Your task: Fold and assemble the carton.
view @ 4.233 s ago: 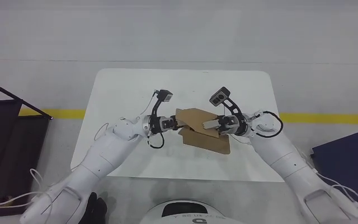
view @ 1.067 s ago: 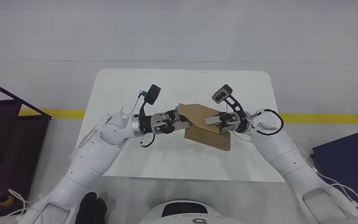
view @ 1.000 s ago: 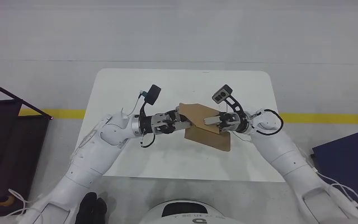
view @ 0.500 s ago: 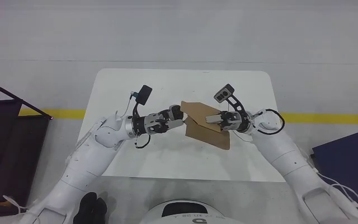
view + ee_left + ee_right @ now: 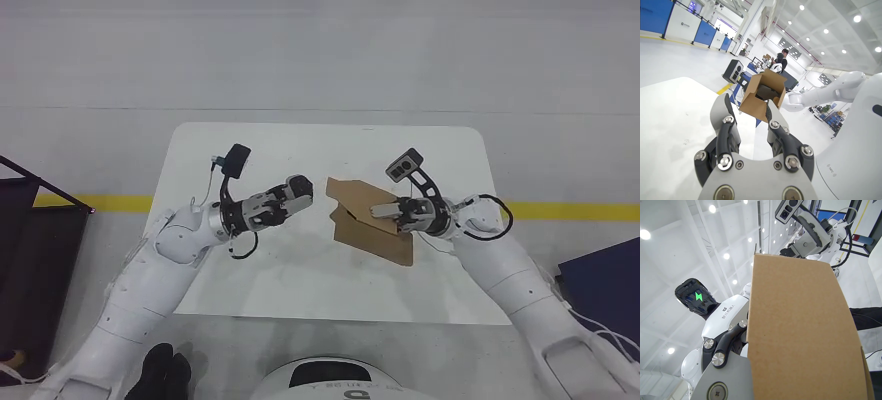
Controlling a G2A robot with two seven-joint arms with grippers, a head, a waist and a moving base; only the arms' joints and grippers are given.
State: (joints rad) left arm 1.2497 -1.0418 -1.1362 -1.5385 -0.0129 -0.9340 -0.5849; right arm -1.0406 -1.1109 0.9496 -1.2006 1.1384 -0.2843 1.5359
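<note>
A brown carton hangs over the middle of the white table, its tube partly opened and its end flaps loose. My right gripper is shut on one carton wall from the right side. In the right wrist view a flat carton panel hides the fingertips. My left gripper is part open with nothing between its fingers, a short gap to the left of the carton. From the left wrist, the part-open fingers frame the carton's open end, and a dark finger shows inside the tube.
The table's near edge runs between my two arms. A dark rack stands on the floor left of the table. A yellow floor line passes behind it.
My left gripper has come off the carton's left end and drawn back to the left, now only part open. The right gripper still holds the carton, which has shifted slightly right.
</note>
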